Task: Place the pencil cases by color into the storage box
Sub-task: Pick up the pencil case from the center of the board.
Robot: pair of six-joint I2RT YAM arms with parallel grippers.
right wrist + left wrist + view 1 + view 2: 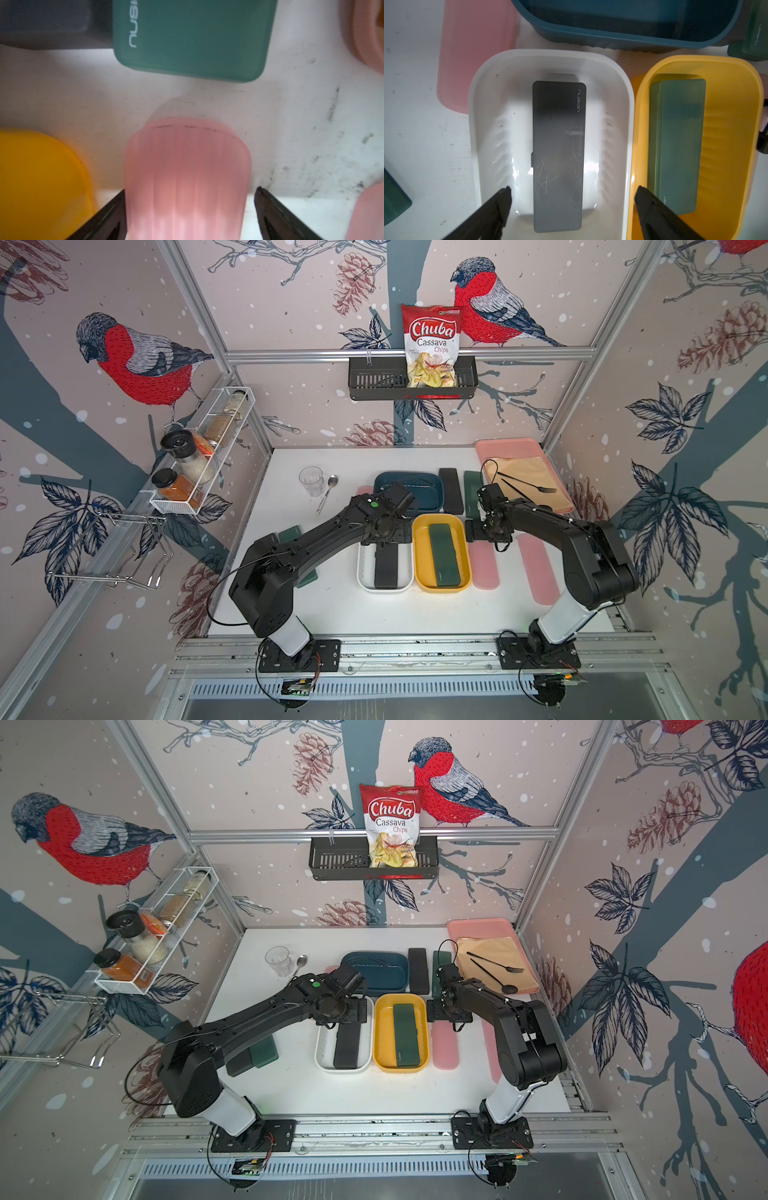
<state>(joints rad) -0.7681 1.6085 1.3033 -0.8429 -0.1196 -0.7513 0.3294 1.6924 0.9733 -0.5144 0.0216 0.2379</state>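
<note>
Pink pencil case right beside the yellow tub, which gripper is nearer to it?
Right. The right gripper hangs over one end of the pink pencil case, open jaws either side. The left gripper is open above the white tub, beyond the yellow tub.

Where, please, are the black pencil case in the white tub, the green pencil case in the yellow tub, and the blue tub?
black pencil case (558,155): left wrist view, middle of its lid.
green pencil case (445,553): in a top view, middle of its lid.
blue tub (623,39): left wrist view, on its rim.
</note>
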